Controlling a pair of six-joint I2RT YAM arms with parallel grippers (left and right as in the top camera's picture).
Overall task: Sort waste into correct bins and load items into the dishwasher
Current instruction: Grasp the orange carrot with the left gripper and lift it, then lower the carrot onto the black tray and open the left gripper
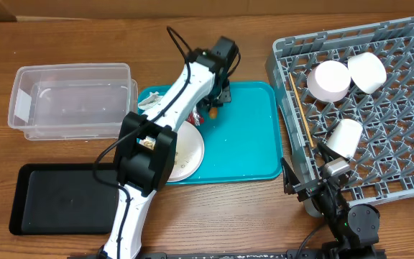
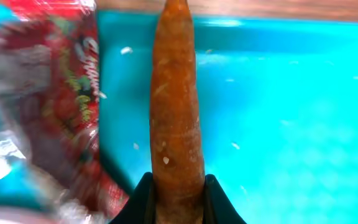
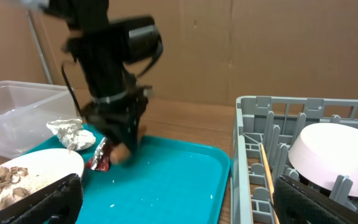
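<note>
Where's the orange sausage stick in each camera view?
Overhead: orange sausage stick at the upper middle of the teal tray.
Left wrist: centre, running up from the bottom edge.
Right wrist: left of centre, beside the red wrapper.
Shared landmark: the teal tray.

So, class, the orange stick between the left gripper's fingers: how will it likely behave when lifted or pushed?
The orange stick runs straight out from the left gripper without sagging, so it is probably stiff. Its round, tapering shape suggests it would roll if pushed across the teal tray. Its shiny, speckled skin looks slippery rather than grippy.
</note>
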